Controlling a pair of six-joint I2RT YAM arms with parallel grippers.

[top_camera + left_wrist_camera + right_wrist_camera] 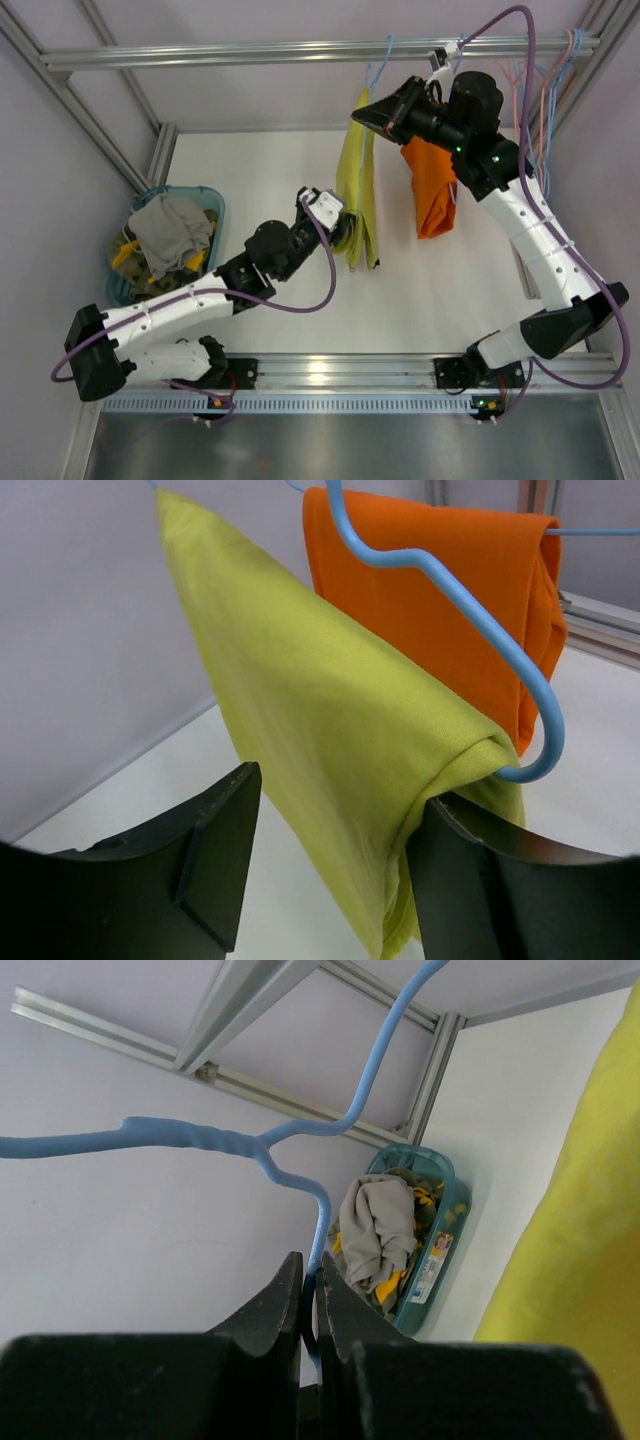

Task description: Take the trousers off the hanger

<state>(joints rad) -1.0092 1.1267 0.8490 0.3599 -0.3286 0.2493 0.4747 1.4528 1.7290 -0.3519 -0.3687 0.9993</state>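
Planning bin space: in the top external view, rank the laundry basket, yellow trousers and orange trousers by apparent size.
1. laundry basket, clearly largest.
2. yellow trousers, a long narrow strip.
3. orange trousers, shorter but wider, partly hidden behind the right arm; two and three are close, so that order is unsure.

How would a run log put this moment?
left gripper open around yellow trousers | right gripper shut on blue hanger | orange trousers hanging
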